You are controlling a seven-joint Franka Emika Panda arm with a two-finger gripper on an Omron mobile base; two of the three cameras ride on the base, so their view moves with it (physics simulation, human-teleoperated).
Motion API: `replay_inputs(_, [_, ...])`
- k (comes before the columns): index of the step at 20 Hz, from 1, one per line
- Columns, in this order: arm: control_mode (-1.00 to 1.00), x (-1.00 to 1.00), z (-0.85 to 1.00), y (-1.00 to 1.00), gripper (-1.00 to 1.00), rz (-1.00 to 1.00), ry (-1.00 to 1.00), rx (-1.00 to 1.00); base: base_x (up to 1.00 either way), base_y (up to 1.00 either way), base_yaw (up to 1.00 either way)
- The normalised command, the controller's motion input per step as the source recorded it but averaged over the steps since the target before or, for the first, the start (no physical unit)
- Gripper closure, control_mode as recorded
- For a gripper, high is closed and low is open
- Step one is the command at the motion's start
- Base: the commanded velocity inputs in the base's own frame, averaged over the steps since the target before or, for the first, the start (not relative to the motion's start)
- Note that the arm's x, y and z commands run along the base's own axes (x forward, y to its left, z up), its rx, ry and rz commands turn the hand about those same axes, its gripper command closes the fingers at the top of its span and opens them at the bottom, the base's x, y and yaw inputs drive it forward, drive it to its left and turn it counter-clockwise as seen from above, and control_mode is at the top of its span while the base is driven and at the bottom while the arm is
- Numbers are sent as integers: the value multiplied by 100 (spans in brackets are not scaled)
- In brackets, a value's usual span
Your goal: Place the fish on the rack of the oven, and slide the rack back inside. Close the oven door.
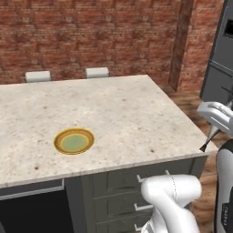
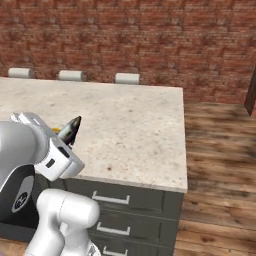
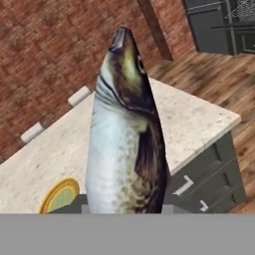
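Note:
My gripper (image 1: 212, 130) is shut on the fish (image 3: 124, 134), which stands on end close to the hand camera, head away, dark back and pale belly showing. From the left base the fish's dark tip (image 1: 203, 146) hangs below the hand, just off the counter's right corner. From the right base the fish (image 2: 70, 131) pokes up from the gripper (image 2: 64, 142) over the counter's near edge. The dark grey oven (image 1: 220, 59) stands at the far right. In the hand view the oven (image 3: 214, 25) is far off, with the wire rack (image 3: 241, 9) at the top right corner. I cannot make out the oven door.
A speckled stone island counter (image 1: 118, 109) has a round yellow-rimmed green plate (image 1: 74, 141) near its front left. Drawers (image 2: 120, 210) line its front. White stool tops (image 1: 97, 72) stand behind it against a brick wall. Wooden floor (image 2: 220, 150) lies to the right.

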Motion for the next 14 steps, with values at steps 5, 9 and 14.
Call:
replay_inputs(5, [100, 0, 0, 0, 100, 0, 0, 0, -48, -100, -19])
replay_inputs(9, [100, 0, 0, 0, 100, 0, 0, 0, -40, -100, -16])
replay_inputs(14, [100, 0, 0, 0, 100, 0, 0, 0, -23, -100, -14])
